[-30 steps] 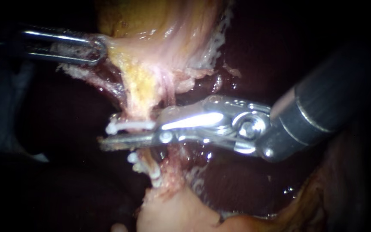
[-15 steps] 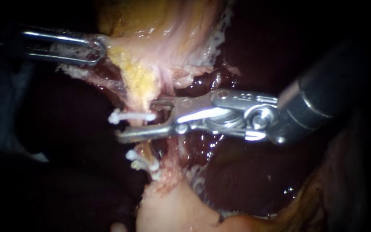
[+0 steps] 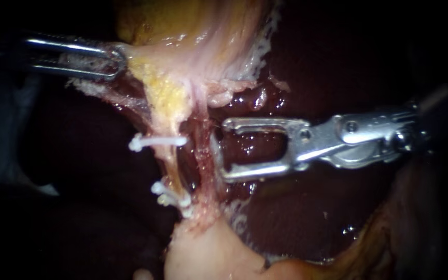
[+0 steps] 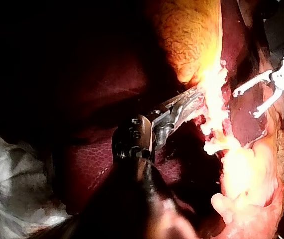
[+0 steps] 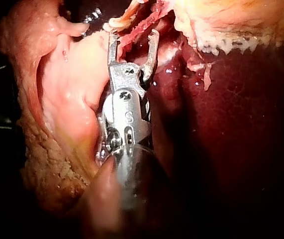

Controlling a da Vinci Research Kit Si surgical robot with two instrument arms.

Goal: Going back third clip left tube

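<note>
Two thin tubes run down from the yellow-pink gallbladder (image 3: 193,36). The pale left tube (image 3: 168,158) carries one white clip (image 3: 159,140) across it and two more clips (image 3: 171,196) lower down. The redder right tube (image 3: 203,150) is bare. My right instrument (image 3: 226,150) has its jaws wide open and empty, just right of the right tube; the right wrist view shows these jaws (image 5: 132,39) open against the tissue. My left instrument (image 3: 114,61) holds the gallbladder's edge at upper left, its jaws (image 4: 197,97) shut on that tissue.
Dark red liver (image 3: 348,67) lies behind and around the tubes. A pale lump of tissue (image 3: 208,256) sits below the clips. In the left wrist view, my right instrument's open jaws (image 4: 255,102) show beyond the bright tissue.
My right instrument has drawn back to the right, off the left tube, and its jaws have spread wider. The upper white clip stays on the tube. The left instrument has held still.
</note>
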